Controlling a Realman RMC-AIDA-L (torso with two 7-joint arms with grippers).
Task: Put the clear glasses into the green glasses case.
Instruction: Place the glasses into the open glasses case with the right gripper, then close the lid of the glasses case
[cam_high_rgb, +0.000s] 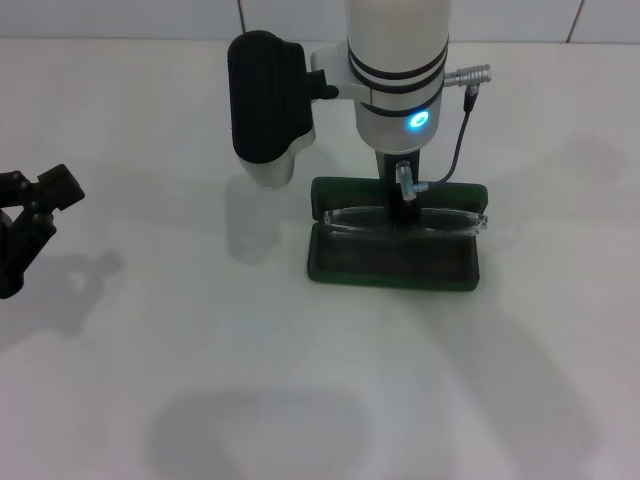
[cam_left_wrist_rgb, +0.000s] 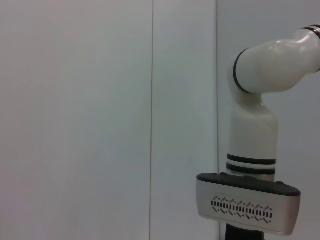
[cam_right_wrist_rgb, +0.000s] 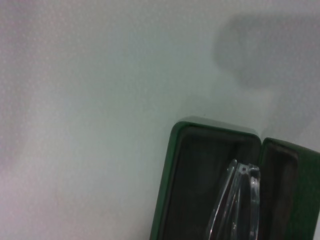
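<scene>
The green glasses case (cam_high_rgb: 392, 262) lies open on the white table in the head view, its dark lining facing up. The clear glasses (cam_high_rgb: 352, 219) stretch folded across it, along the hinge line, one end poking just past the case's right side. My right gripper (cam_high_rgb: 402, 208) comes straight down over the middle of the case and is shut on the middle of the glasses. In the right wrist view the clear glasses (cam_right_wrist_rgb: 239, 200) hang close over the case (cam_right_wrist_rgb: 167, 190). My left gripper (cam_high_rgb: 35, 190) is parked nearly closed at the far left, well away from the case.
The white table (cam_high_rgb: 200, 380) extends widely around the case. A tiled wall edge runs along the back. The right arm's black-and-white wrist housing (cam_high_rgb: 267, 100) hangs above the table left of the case; it also shows in the left wrist view (cam_left_wrist_rgb: 247, 205).
</scene>
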